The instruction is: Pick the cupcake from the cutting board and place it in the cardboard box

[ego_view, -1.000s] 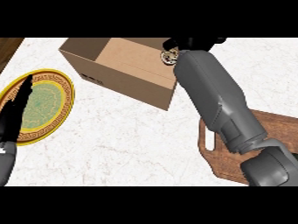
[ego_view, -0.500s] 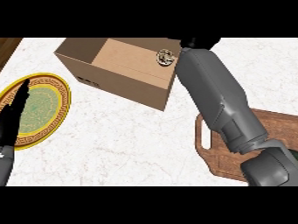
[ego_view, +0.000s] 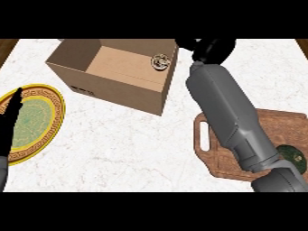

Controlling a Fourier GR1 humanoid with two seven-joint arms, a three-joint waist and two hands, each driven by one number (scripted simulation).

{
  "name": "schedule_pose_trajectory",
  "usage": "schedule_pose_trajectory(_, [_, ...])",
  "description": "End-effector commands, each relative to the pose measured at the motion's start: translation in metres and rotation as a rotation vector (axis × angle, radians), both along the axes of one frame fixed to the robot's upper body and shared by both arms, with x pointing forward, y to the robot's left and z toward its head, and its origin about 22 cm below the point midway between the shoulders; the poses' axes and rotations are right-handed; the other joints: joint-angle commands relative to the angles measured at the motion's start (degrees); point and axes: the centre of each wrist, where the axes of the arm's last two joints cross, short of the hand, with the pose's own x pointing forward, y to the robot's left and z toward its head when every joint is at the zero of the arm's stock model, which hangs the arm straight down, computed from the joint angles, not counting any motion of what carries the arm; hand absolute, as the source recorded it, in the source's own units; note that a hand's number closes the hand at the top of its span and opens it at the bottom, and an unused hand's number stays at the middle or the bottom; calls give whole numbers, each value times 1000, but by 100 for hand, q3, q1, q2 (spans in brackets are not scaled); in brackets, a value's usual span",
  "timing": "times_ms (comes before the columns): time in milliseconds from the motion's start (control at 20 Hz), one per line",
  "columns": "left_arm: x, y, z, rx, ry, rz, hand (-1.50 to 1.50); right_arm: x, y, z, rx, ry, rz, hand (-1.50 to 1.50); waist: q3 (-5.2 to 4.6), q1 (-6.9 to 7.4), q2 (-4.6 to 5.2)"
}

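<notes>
The cupcake [ego_view: 160, 62] sits inside the open cardboard box [ego_view: 116, 88], against its right inner wall. My right hand [ego_view: 206, 47] hangs just right of the box's rim, a little apart from the cupcake and holding nothing; its fingers are partly cut off at the top of the view. The grey right forearm runs down across the brown cutting board [ego_view: 286, 128] at the lower right. My left hand [ego_view: 3, 131] rests open at the lower left, its straight fingers lying over the yellow plate.
A yellow plate [ego_view: 43, 119] with a green patterned centre lies at the left on the white marble counter [ego_view: 136, 149]. A dark green round object [ego_view: 295, 156] sits on the cutting board's near right part. Wooden floor shows past both counter ends.
The cupcake stayed inside the box, against its right wall, while my right hand drew away from it. More of the box's inside shows. The left hand stayed put.
</notes>
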Motion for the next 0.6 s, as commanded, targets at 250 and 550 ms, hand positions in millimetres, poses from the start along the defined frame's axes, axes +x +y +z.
schedule_pose_trajectory(250, [-19,11,-13,-9,27,64,0,-51,-15,-37,41,-2,7,-150,-8,-404,-134])
schedule_pose_trajectory(550, [-27,22,-7,15,29,79,0,-105,-35,-50,28,78,50,-150,-6,-460,-118])
